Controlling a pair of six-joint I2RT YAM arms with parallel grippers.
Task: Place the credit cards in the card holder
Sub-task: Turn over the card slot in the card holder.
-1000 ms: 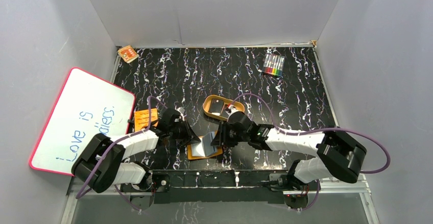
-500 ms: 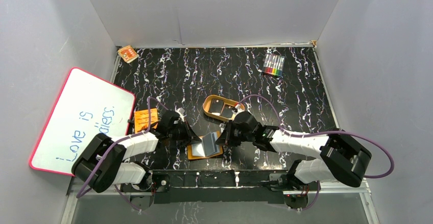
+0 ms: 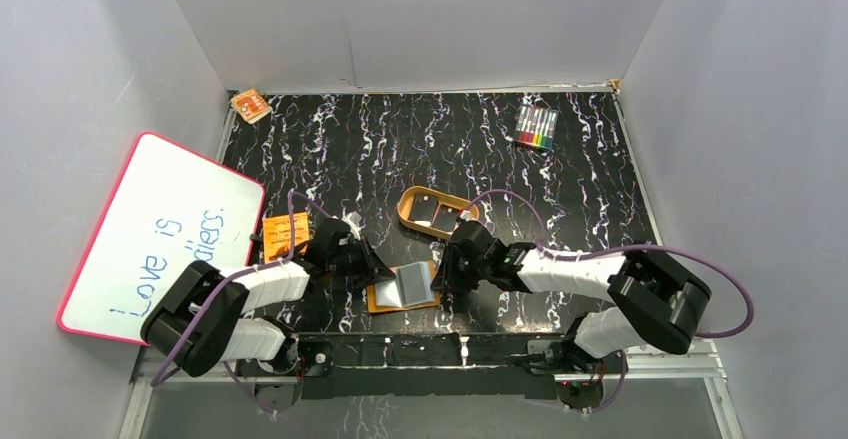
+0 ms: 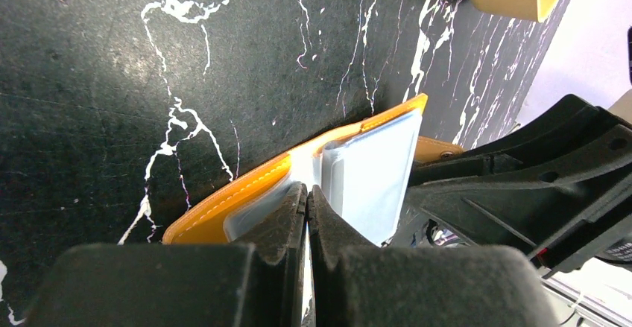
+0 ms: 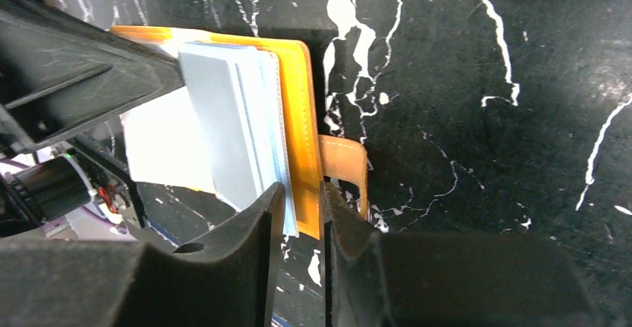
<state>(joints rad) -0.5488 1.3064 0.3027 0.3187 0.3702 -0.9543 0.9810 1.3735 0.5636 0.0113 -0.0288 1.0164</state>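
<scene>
Card holder [image 3: 385,304], orange leather, clear sleeves [image 3: 410,281], marbled table [image 3: 400,139]

Top external: high, looking down on the whole table [image 3: 450,149]. Both wrist views: close in, facing the card holder [image 4: 373,174] from opposite sides; all three share it.

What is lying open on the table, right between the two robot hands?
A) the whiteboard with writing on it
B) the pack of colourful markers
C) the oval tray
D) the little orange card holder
D: the card holder lies open with its pale grey sleeves showing, the left gripper at its left edge and the right gripper at its right edge.
</scene>
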